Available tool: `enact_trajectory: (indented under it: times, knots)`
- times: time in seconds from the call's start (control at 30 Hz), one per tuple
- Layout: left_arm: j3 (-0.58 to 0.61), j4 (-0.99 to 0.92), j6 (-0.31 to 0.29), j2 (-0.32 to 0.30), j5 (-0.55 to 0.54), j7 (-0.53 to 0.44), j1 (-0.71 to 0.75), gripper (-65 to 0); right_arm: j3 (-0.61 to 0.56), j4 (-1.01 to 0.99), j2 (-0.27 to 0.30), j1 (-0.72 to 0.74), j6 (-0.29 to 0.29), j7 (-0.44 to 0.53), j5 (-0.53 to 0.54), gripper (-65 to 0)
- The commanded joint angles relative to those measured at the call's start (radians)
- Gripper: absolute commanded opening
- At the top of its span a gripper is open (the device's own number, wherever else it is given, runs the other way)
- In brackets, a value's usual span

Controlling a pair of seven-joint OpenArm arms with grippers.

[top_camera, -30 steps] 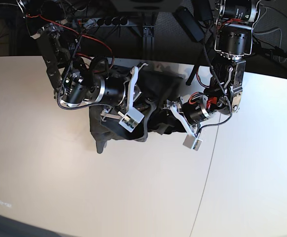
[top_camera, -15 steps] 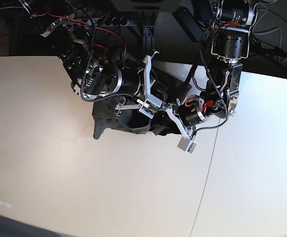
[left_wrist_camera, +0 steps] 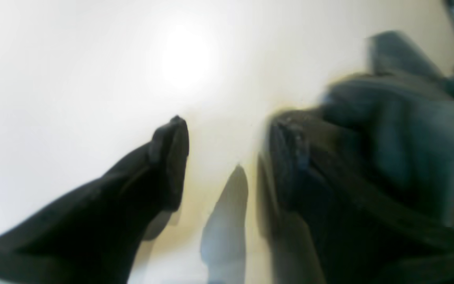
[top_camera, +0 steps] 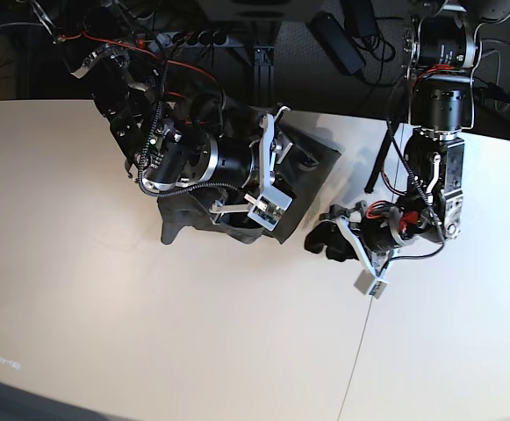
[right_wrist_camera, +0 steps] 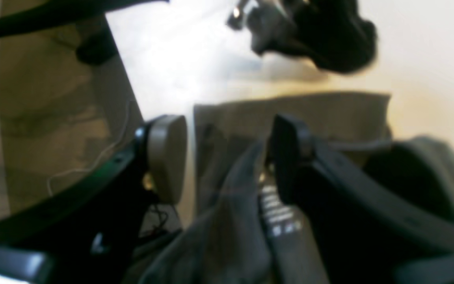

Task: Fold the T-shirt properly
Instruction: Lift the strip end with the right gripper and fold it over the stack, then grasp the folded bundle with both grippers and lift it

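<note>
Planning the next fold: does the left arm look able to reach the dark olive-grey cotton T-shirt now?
Probably yes. The left gripper is open, close beside the T-shirt, with nothing blocking that side. The right gripper, open over the cloth, crowds the middle.

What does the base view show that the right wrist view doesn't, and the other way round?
Only the base view shows both arms over the table: the left end effector sits apart from the T-shirt, jaws open over bare table, with the dark clutter and cables behind. Only the right wrist view shows the white-printed label inside the neck, lying between the right end effector's open fingers. Both show the T-shirt bunched under the right end effector, and pale tabletop beyond it.
</note>
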Motion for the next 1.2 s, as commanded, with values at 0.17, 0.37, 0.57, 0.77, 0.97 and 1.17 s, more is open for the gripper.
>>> enact_trajectory:
  times: [0.17, 0.37, 0.57, 0.77, 0.97, 1.17]
  knots:
    - [-0.036, 0.011, 0.018, -0.093, -0.068, 0.034, -0.023, -28.2, 0.011, 0.017, -0.006, 0.071, 0.053, 0.011, 0.013, -30.3]
    - [-0.036, 0.013, -0.036, -0.161, -0.179, 0.087, -0.022, -35.2, 0.134, 0.017, -0.005, 0.089, 0.052, 0.012, -0.026, -51.8]
    - [-0.035, 0.139, -0.062, -0.202, -0.38, 0.198, 0.014, -64.9, 0.293, 0.014, 0.044, 0.089, 0.051, 0.017, -0.026, -65.0]
    - [-0.019, 0.428, -0.062, -0.202, -0.468, 0.253, 0.169, -65.0, 0.336, -0.06, 0.122, 0.099, 0.052, 0.079, -0.048, -65.0]
    - [0.039, 0.624, -0.062, -0.198, -0.476, 0.252, 0.34, -65.0, 0.336, -0.265, 0.122, 0.173, 0.052, 0.079, -0.002, -65.0]
    - [0.045, 0.769, -0.062, -0.199, -0.492, 0.253, 0.469, -65.0, 0.336, -0.301, 0.116, 0.218, 0.052, 0.079, 0.017, -65.0]
